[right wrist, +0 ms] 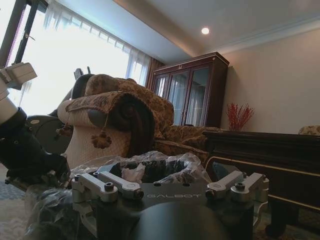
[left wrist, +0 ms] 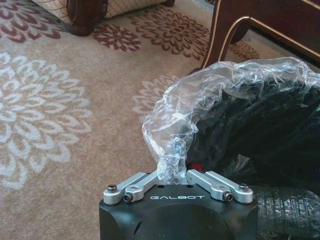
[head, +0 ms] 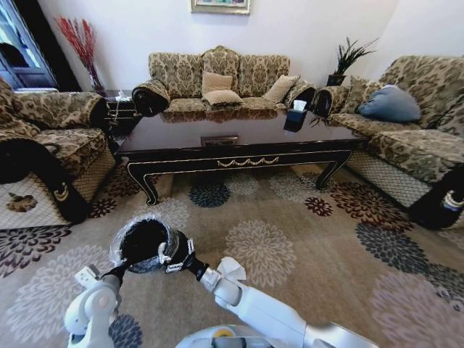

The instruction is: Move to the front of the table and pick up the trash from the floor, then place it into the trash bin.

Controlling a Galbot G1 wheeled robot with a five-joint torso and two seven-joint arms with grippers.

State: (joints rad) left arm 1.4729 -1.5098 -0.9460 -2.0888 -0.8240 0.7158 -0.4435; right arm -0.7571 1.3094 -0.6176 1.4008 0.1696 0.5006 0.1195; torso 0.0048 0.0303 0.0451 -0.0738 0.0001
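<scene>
The trash bin (head: 145, 246) stands on the carpet close in front of me, short of the dark table (head: 239, 138). My left gripper (head: 123, 270) is at the bin's near rim, shut on a bunched fold of the clear liner (left wrist: 172, 165). A small red scrap of trash (left wrist: 197, 166) shows inside the bin just past that fold. My right gripper (head: 172, 255) hangs at the bin's right rim and stands open (right wrist: 174, 192) with nothing between its fingers. Beyond it, something pale and crumpled (right wrist: 132, 173) lies among the liner folds; I cannot tell whether it is trash.
Patterned sofas ring the table: one on the left (head: 43, 145), one at the back (head: 217, 80), one on the right (head: 413, 123). A dark tissue box (head: 296, 116) sits on the table. Open flowered carpet (head: 304, 239) lies to my right.
</scene>
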